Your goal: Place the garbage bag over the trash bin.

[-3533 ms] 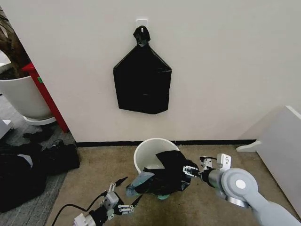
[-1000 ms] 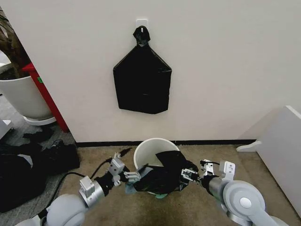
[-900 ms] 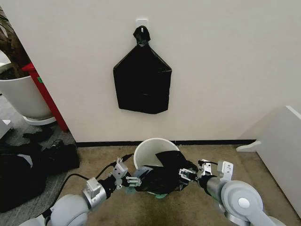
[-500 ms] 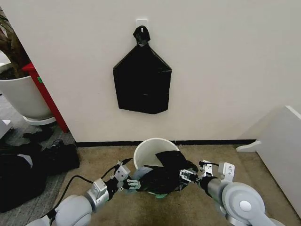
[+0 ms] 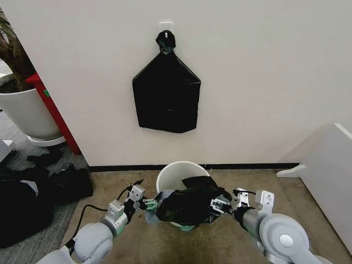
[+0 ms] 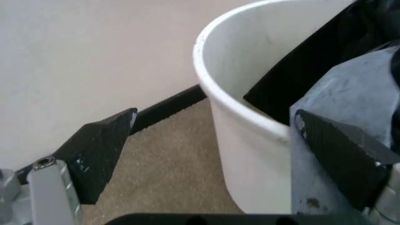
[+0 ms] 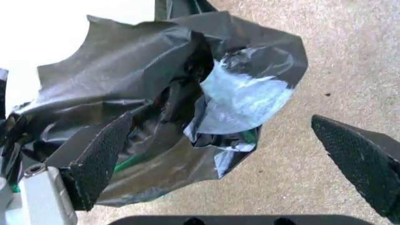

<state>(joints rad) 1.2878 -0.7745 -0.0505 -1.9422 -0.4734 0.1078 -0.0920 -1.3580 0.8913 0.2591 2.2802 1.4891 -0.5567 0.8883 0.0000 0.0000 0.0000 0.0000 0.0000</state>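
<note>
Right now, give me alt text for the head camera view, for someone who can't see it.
A crumpled garbage bag drapes over the near rim of the trash bin by a wall, with the left gripper and right gripper at its two sides. A black bundle of bags hangs on the wall above.

The garbage bag hides the trash bin's front.

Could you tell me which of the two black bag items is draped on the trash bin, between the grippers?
The crinkly garbage bag, draped over the near rim of the white trash bin. The other, a flat smooth bundle of bags, hangs knotted from a wall hook.
</note>
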